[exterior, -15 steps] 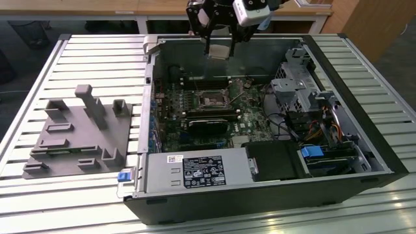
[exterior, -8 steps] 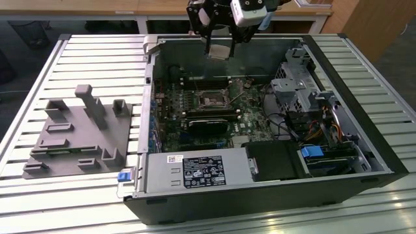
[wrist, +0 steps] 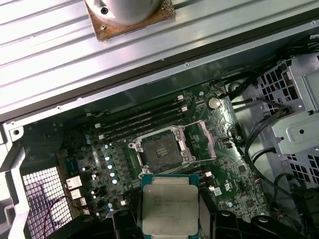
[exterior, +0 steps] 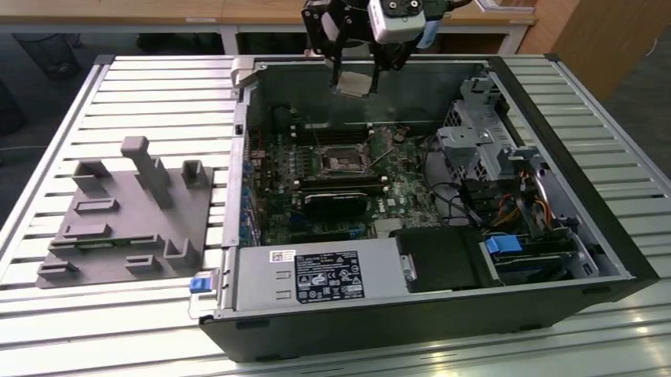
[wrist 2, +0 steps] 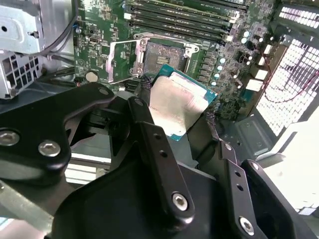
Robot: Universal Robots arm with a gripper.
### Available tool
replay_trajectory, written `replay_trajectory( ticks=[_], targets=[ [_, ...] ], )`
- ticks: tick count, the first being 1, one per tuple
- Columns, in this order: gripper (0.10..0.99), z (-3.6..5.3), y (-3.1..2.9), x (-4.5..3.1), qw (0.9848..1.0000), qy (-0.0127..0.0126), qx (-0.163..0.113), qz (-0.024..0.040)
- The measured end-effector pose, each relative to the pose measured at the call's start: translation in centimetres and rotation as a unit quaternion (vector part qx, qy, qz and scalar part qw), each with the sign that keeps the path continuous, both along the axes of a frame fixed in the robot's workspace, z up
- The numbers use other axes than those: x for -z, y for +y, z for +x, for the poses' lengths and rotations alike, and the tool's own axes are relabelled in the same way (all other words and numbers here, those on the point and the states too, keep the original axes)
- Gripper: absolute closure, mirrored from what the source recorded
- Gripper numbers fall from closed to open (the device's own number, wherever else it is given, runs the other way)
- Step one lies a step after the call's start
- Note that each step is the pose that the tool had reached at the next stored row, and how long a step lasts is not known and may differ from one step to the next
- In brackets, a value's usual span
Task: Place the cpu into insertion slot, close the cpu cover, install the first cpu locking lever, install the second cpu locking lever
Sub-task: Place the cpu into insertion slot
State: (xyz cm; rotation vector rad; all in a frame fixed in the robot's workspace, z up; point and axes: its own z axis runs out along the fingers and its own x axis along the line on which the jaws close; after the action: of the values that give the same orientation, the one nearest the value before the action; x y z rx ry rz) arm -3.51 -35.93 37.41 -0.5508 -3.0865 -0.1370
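end effector (wrist 2: 177,102) around silvery square cpu (wrist: 170,205)

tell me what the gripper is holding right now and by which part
The gripper holds the cpu, pinched between its fingers by two opposite side edges. The chip's metal top is left bare, and it is still clear of the insertion slot.
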Motion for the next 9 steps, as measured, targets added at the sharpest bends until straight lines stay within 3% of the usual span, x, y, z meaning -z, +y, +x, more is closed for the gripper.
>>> replay_trajectory(
  ticks=[9],
  targets=[
    [0.545,0.00,0.00,0.01,0.9994,0.0000,0.034,-0.0003]
  ],
)
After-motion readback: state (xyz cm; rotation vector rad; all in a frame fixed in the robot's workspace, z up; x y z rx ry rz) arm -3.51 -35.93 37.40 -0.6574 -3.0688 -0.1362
